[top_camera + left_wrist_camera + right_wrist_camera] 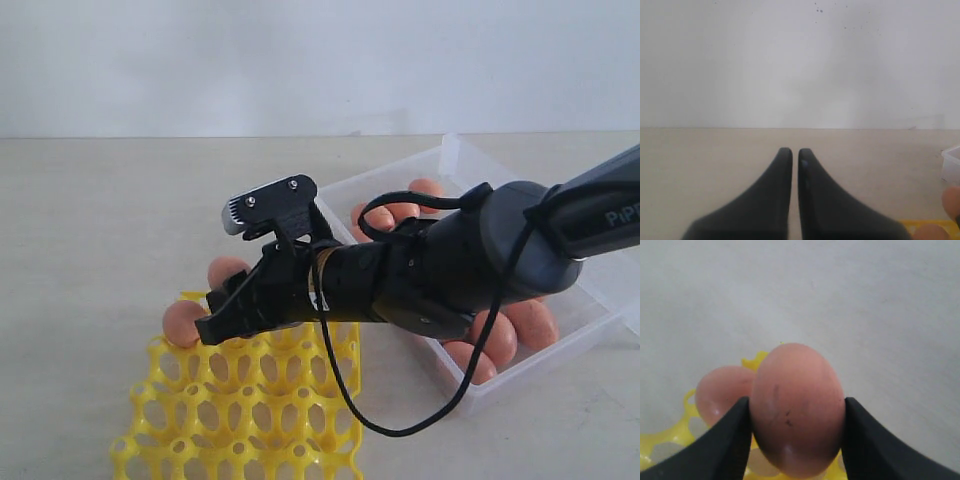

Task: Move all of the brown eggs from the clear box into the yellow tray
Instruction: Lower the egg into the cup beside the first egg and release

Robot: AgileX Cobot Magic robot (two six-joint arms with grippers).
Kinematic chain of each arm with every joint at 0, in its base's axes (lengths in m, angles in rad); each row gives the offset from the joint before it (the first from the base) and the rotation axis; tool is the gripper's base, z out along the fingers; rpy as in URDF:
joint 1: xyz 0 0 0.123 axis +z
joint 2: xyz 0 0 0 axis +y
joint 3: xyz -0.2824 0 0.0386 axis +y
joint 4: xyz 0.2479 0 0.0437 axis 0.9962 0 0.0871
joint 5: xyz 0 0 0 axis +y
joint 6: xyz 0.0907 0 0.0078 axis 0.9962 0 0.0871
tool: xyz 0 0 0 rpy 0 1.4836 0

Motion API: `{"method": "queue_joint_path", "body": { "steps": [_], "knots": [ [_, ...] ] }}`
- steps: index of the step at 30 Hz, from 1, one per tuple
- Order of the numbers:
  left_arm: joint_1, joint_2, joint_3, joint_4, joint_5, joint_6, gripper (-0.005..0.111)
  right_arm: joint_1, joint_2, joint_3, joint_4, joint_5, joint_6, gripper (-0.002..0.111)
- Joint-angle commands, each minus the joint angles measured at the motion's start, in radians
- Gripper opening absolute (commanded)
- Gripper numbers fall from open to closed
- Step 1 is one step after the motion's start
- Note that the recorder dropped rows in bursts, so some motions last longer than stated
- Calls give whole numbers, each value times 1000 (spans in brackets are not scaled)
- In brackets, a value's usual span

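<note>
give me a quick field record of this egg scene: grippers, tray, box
right gripper: jaws shut on a brown egg, over the yellow tray
left gripper: jaws shut, empty
tray: one other egg at its edge
clear box: several brown eggs inside, some hidden by the arm

plain white wall [300, 60], beige tabletop [90, 220]

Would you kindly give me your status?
Right gripper shut on speckled orange-brown egg above bright yellow plastic tray. Left gripper shut, empty. Second egg seated alongside.
</note>
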Motion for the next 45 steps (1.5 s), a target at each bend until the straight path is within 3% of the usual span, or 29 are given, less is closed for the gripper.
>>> {"method": "queue_joint_path", "body": {
  "steps": [1,18,20,24,26,31,36,45],
  "knots": [
    [1,-4,-3,-3,-7,-7,4,-1,0,-6,-62,0,31,0],
    [1,-4,-3,-3,-7,-7,4,-1,33,-6,-167,-16,94,1],
    [1,-4,-3,-3,-7,-7,4,-1,33,-6,-169,-16,94,7],
    [1,-4,-3,-3,-7,-7,4,-1,33,-6,-169,-16,76,32],
    [1,-4,-3,-3,-7,-7,4,-1,33,-6,-169,-14,70,38],
    [1,-4,-3,-3,-7,-7,4,-1,31,-6,-171,-9,57,43],
    [1,-4,-3,-3,-7,-7,4,-1,31,-6,-214,-8,46,57],
    [1,-4,-3,-3,-7,-7,4,-1,27,-13,-217,-8,5,57]
  ]
}}
